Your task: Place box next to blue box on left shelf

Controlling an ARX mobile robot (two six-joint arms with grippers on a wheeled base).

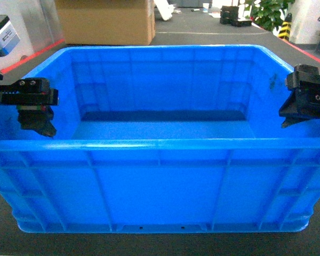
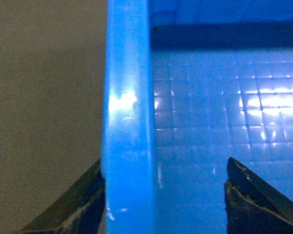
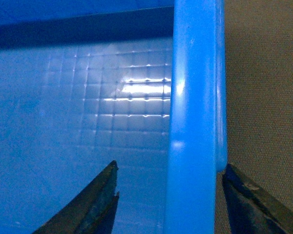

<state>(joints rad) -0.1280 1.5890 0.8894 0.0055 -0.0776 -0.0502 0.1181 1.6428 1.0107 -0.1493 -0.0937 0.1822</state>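
The box, a large bright-blue crate with a thick rim and ribbed walls, fills the head view, open side up and with nothing inside. My left gripper straddles its left rim. In the left wrist view that gripper is open, with the outer finger against the rim and the inner finger well clear of it. My right gripper straddles the right rim and is also open, its inner finger well apart from the wall. The left shelf and the other blue box are out of view.
The box rests on a dark grey surface. Behind it stand a big cardboard carton, some black gear and a green plant. A red line runs along the floor at left.
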